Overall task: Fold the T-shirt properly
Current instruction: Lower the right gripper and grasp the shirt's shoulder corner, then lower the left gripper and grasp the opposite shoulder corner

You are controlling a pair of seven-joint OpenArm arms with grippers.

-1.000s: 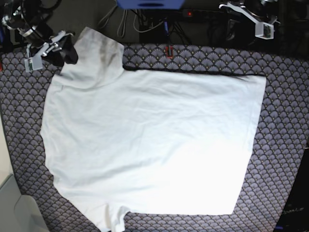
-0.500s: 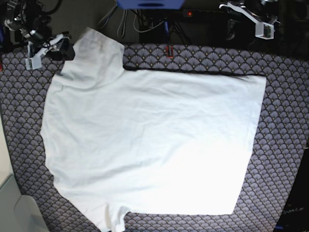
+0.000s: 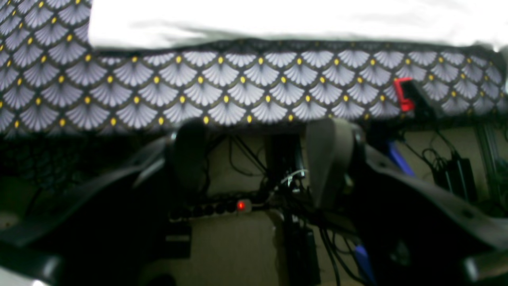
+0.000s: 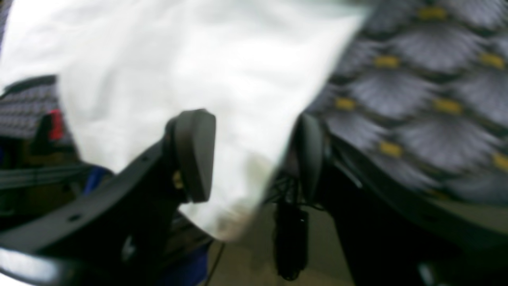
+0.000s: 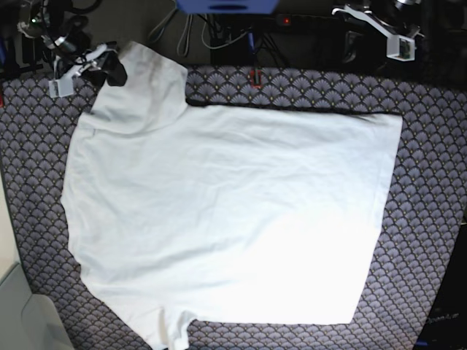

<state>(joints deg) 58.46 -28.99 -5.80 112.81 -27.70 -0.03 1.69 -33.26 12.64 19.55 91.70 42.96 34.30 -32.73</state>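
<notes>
T-shirt (image 5: 226, 219), white, lies spread flat on the scallop-patterned cloth (image 5: 430, 182), its long axis running across the base view: hem edge toward that view's right, sleeves and shoulders toward its left, with one sleeve (image 5: 149, 84) reaching up to the far left corner.

Right gripper (image 5: 91, 65) hovers at the outer edge of that sleeve. In its wrist view the fingers (image 4: 194, 153) stand spread, with the sleeve's corner (image 4: 238, 198) seen in the gap between them; nothing is pinched (whether a finger touches the fabric cannot be told through the blur).

Left gripper (image 5: 390, 36) sits beyond the far edge of the patterned cloth, well apart from the shirt; its wrist view shows its fingers (image 3: 331, 159) parted and empty, the shirt's edge (image 3: 278, 24) lying ahead across a band of pattern.

Judgement: the right arm is much the nearer, so closing on the sleeve corner falls to it, the sleeve then to be carried inward across the shirt's body.
</notes>
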